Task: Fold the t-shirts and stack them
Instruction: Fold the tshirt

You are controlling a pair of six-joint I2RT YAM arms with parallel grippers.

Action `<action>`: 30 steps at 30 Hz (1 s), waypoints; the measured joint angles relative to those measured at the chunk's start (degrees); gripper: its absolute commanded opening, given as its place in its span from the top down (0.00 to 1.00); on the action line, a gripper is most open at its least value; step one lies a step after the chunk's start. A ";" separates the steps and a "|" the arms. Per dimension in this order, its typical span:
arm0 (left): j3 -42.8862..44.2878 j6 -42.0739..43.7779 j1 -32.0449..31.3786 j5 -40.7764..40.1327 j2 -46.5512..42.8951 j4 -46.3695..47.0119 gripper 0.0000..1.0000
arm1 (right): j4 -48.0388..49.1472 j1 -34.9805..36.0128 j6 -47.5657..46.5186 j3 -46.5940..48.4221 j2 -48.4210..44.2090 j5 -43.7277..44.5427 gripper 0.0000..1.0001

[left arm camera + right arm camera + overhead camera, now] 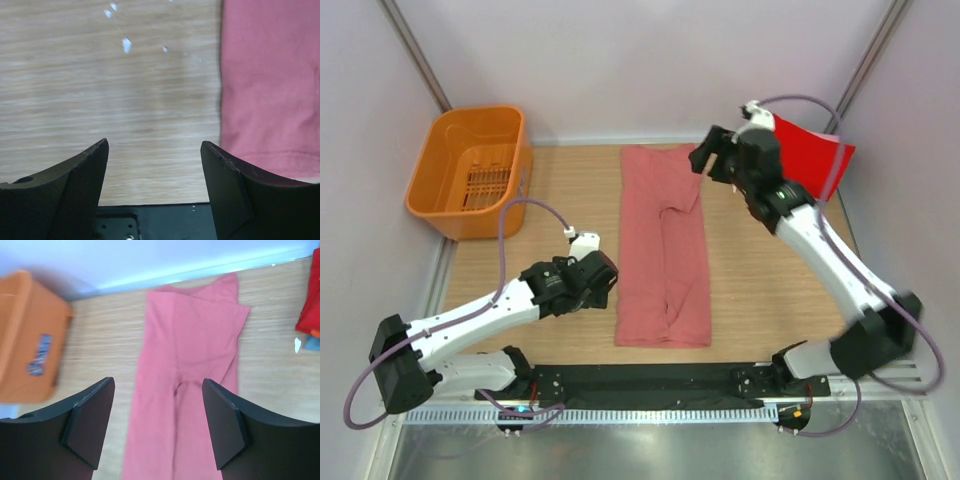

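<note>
A salmon-pink t-shirt [663, 250] lies on the wooden table, folded lengthwise into a long narrow strip, with one sleeve flap turned over its upper right. A bright red t-shirt [810, 155] sits at the back right, partly hidden behind the right arm. My left gripper [605, 278] hovers open just left of the pink strip's lower part; in the left wrist view its jaws [154, 144] frame bare wood, with the pink t-shirt [270, 80] to their right. My right gripper [701, 158] hangs open and empty above the strip's far end. The right wrist view has the pink t-shirt [190, 340] between that gripper's [157, 381] spread fingers.
An orange slotted basket [470, 170] stands at the back left; it also appears blurred in the right wrist view as the basket [27, 335]. The red t-shirt [310, 300] shows at that view's right edge. A black mounting rail [650, 385] runs along the near table edge.
</note>
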 measured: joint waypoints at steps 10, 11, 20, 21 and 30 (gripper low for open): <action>-14.23 -11.15 -7.19 9.60 3.02 14.43 0.30 | -5.70 8.41 18.82 -47.32 -36.96 2.43 0.25; -15.08 -12.22 -7.87 9.99 3.52 16.17 0.31 | -7.91 10.62 20.70 -49.83 -36.76 2.93 0.25; -20.15 -19.82 -11.85 10.99 5.05 27.61 0.36 | -14.23 24.37 32.26 -56.00 -40.85 8.59 0.25; -20.79 -20.26 -12.00 10.99 4.92 28.48 0.36 | -14.56 25.11 33.00 -56.19 -41.22 9.14 0.25; -26.08 -24.15 -12.46 10.80 1.11 37.07 0.36 | -18.86 32.74 38.12 -56.39 -36.57 15.13 0.25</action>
